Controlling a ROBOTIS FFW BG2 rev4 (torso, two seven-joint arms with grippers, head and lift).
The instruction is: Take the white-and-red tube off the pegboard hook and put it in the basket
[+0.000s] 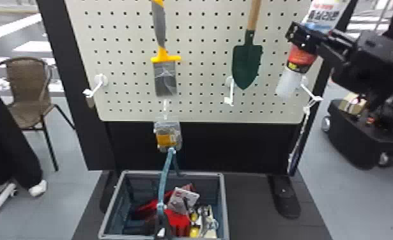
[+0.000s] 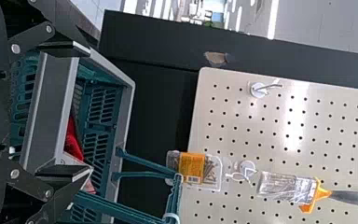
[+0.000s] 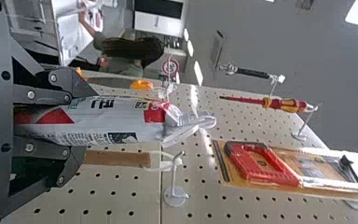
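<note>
In the head view my right gripper (image 1: 304,36) is at the right of the pegboard, closed around the white-and-red tube (image 1: 302,56), which leans with its pale cap down. In the right wrist view the right gripper (image 3: 81,121) has its fingers on both sides of the tube (image 3: 135,120); the tube's flat clear end lies in front of the board, and I cannot tell if it touches a hook. The basket (image 1: 173,172) stands low in front of the board. My left gripper (image 2: 89,111) is open beside the basket (image 2: 127,112) in the left wrist view.
On the pegboard (image 1: 202,68) hang a brush (image 1: 165,78), a trowel (image 1: 246,63) and a packet (image 1: 168,137). Bare hooks jut out, one of them at the left (image 1: 95,87). The basket's teal handle (image 1: 164,178) stands up over red and white items.
</note>
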